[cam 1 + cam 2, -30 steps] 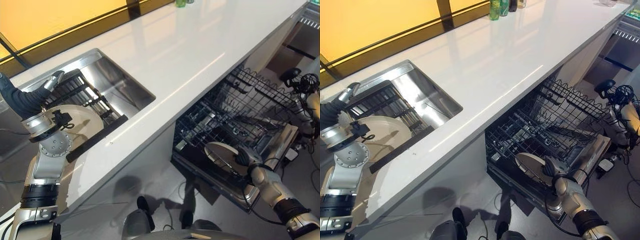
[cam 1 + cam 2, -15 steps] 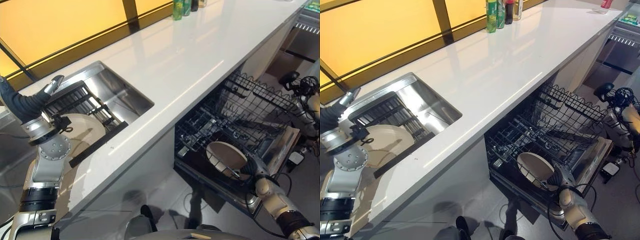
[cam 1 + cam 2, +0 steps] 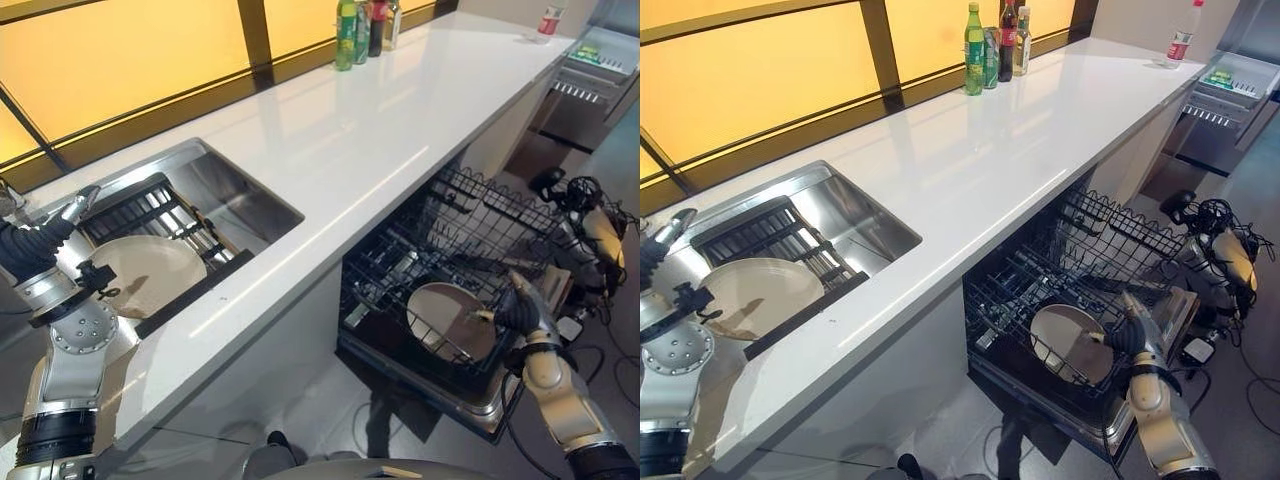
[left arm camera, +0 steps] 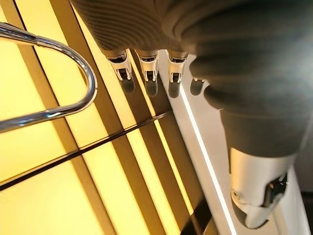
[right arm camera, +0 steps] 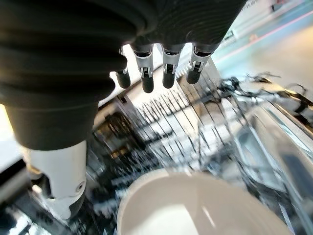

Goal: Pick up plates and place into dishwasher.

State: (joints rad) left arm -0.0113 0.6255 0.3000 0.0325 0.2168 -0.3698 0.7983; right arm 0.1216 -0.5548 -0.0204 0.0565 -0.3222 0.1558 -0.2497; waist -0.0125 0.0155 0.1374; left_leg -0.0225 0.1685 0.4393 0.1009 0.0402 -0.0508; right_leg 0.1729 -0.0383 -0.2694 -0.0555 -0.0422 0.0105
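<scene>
Item: round white plate (image 3: 449,318), now standing tilted in the lower dishwasher rack (image 3: 400,262), which is pulled out over the open door. A second ago I had my right hand (image 3: 520,312) on this plate, carrying it in at the rack's front edge; now the plate sits in about the same spot among the wires and the hand is drawn back just beside its rim. In the right wrist view its fingers (image 5: 167,71) hang straight and apart, gripping nothing. I judge this plate delivered.

Item: second plate (image 3: 758,296), lying on the black drying rack (image 3: 768,240) over the sink (image 3: 855,215). Unmoved.

Item: left hand (image 3: 80,205), raised near that rack, fingers relaxed and empty. I take the sink plate as next.
</scene>
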